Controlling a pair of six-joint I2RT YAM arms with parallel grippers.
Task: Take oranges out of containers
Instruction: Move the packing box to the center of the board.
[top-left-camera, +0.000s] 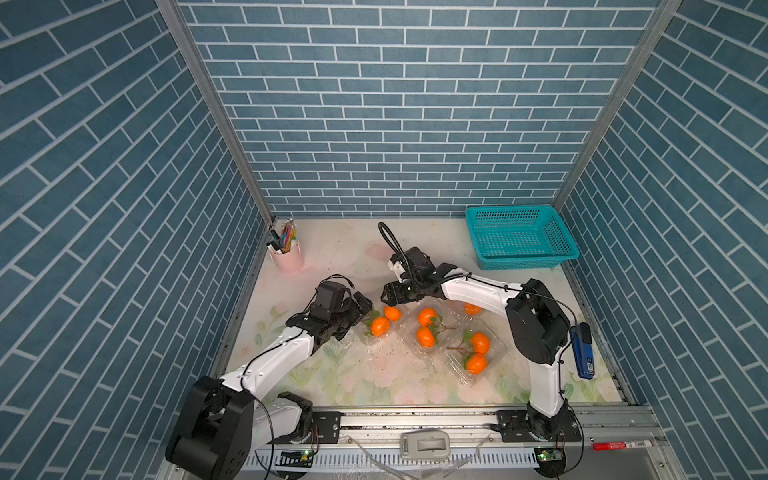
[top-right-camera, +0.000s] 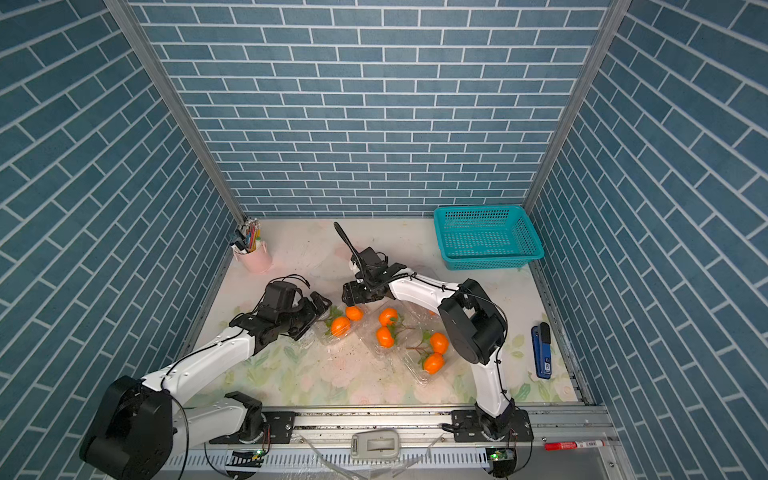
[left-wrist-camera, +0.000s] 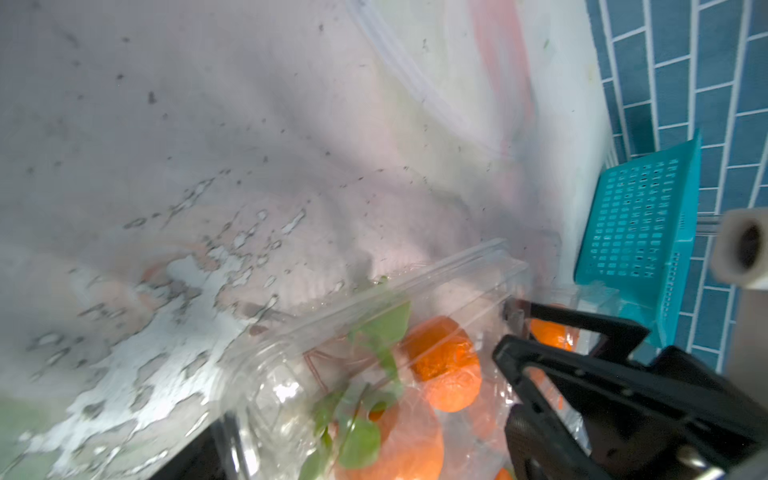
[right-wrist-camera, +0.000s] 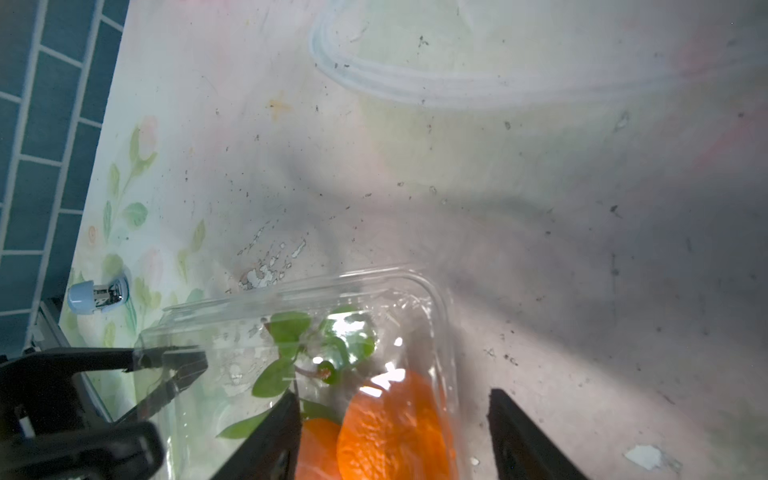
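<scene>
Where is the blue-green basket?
In both top views the teal basket sits at the table's far right corner, against the brick wall, behind the right arm and the clear containers.

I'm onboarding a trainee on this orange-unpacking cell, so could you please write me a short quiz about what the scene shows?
1. True or false: the teal basket holds an orange.
2. The right gripper has its jaws on either side of: A) the leftmost container; B) the teal basket; C) the pink cup.
3. How many oranges show in the frontmost container?
Key: 1 false; 2 A; 3 two.
</scene>
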